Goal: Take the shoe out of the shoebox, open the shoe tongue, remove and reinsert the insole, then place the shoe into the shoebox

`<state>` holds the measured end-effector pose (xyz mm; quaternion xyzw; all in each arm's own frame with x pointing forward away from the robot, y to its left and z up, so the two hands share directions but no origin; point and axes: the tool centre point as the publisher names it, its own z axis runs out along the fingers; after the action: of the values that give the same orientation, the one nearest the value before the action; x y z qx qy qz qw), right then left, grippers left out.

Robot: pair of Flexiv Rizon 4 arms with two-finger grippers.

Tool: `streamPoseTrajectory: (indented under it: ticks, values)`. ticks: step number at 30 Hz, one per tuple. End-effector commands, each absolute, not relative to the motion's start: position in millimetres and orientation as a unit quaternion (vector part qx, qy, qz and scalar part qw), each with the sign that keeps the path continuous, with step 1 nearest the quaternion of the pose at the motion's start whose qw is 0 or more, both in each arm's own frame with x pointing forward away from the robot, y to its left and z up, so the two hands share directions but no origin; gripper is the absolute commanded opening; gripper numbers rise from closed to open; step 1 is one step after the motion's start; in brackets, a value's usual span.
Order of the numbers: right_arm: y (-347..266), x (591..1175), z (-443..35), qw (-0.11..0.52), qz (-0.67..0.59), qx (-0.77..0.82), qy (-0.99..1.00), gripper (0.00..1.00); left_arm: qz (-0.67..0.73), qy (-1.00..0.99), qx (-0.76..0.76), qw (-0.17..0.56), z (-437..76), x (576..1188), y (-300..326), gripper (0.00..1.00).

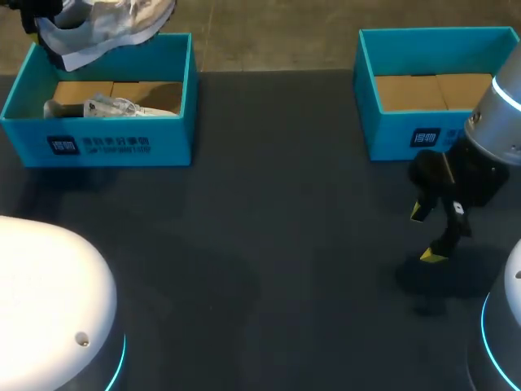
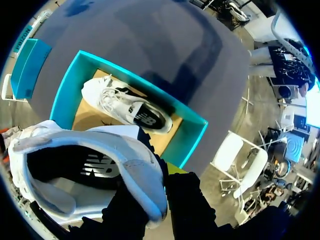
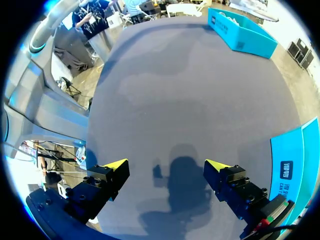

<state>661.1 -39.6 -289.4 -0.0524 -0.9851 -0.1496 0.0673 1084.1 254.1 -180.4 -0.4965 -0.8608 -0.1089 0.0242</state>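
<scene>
A white shoe (image 1: pixel 106 20) with a dark lining hangs above the back rim of the left teal shoebox (image 1: pixel 122 145). My left gripper (image 2: pixel 156 186) is shut on the heel collar of this shoe (image 2: pixel 90 165), one finger inside and one outside. A second white-and-black shoe (image 2: pixel 127 106) lies on the cardboard floor of that box (image 2: pixel 192 135), below the held one; it shows in the head view too, as the second shoe (image 1: pixel 114 106). My right gripper (image 1: pixel 425 235) hovers open over the bare table in front of the right box. Its yellow tips stand wide apart, with nothing between them (image 3: pixel 166 167).
A second teal shoebox (image 1: pixel 431 138) stands at the back right with only cardboard inside, close behind my right gripper; its wall (image 3: pixel 295 170) is beside the right finger. The dark table (image 1: pixel 269 244) stretches between the boxes. White robot bases sit at the front corners.
</scene>
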Motion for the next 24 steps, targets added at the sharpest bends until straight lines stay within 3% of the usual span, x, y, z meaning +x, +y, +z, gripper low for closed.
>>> streamPoseTrajectory:
  ticks: [1, 24]
  values:
    - [-39.3, 661.0, -290.1, 0.067, -0.149, -0.053, -0.985, 1.0, -0.104, -0.857, -0.504, 0.019, -179.5, 1089.7, 261.9, 0.0]
    - [-39.3, 661.0, -290.1, 0.067, -0.149, -0.053, -0.985, 1.0, -0.107, -0.851, -0.515, 0.014, -178.9, 1097.5, 268.4, 0.0]
